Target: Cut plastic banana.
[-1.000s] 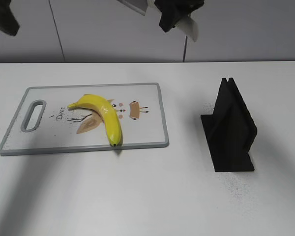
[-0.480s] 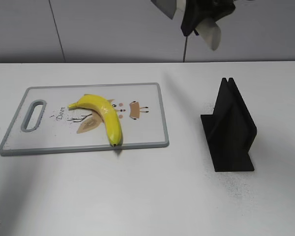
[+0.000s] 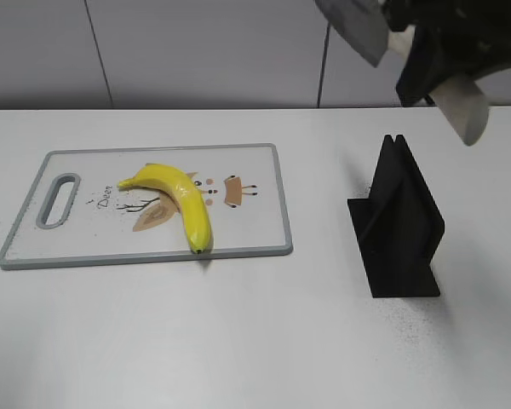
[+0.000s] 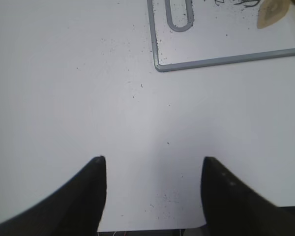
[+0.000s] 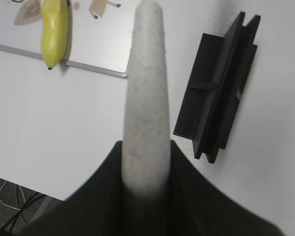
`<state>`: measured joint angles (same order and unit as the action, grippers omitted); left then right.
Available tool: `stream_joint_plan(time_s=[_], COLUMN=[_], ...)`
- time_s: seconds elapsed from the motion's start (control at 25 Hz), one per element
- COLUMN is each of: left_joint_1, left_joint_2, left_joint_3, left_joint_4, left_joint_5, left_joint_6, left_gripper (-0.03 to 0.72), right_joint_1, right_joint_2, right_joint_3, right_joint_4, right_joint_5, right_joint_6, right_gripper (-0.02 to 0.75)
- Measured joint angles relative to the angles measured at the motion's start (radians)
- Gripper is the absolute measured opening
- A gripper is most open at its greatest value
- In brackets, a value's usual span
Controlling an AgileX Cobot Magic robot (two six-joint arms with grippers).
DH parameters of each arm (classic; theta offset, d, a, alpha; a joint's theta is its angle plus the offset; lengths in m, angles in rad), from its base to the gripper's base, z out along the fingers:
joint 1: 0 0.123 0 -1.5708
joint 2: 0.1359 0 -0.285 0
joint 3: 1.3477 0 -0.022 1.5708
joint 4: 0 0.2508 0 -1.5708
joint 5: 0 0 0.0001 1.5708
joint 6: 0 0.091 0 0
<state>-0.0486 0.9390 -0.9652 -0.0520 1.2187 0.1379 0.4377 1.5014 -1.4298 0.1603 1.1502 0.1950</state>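
A yellow plastic banana point(image 3: 180, 198) lies curved and in one piece on the grey-rimmed white cutting board point(image 3: 264, 170). My right gripper point(image 3: 443, 60) hangs high at the top right, above the black knife stand point(image 3: 400, 223). It is shut on a knife, whose beige handle point(image 3: 464, 106) points down-right and whose grey blade point(image 3: 353, 25) points up-left. In the right wrist view the handle point(image 5: 146, 83) runs up between the jaws of my right gripper point(image 5: 145, 147), with the banana point(image 5: 54, 29) at top left. My left gripper point(image 4: 152, 160) is open and empty over bare table, near the board's handle corner point(image 4: 160, 64).
The black stand point(image 5: 219, 88) is upright on the table to the right of the board, with a slot along its top. The white table's near edge shows in both wrist views. A grey wall rises behind the table.
My right gripper has carried the knife to the right, from above the board's right end to above the black stand. The banana and board have not moved.
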Motion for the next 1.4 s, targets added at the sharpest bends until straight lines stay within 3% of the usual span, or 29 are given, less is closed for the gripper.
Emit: stream_joint_plan(time_s=[0.36,0.72,1.0,1.4], left_joint_1=[0.0,0.0,0.0,0.0], left_joint_2=[-0.402,-0.732,-0.877,-0.892], left_joint_3=[0.219,0.407,0.44,0.472], left_joint_4=[-0.001,-0.002,-0.002,-0.006], left_joint_5=[-0.009,-0.008,-0.06,-0.126], left_joint_6=[-0.013,-0.013,-0.013,-0.013], left_gripper=[0.584,0.57,0.564,0.551], right_joint_1=[0.0,0.0,0.0,0.0], right_joint_2=[-0.116,-0.143,-0.143,-0.143], right_joint_3=[0.251,0.412,0.464,0.465], right_joint_4=[-0.085,-0.09,-0.107,-0.173], right_joint_5=[-0.062,-0.158,-0.219,-0.269], right_joint_6=[0.137,0.197,0.235,0.281], right_gripper=[0.186,0.186,0.186,0.186])
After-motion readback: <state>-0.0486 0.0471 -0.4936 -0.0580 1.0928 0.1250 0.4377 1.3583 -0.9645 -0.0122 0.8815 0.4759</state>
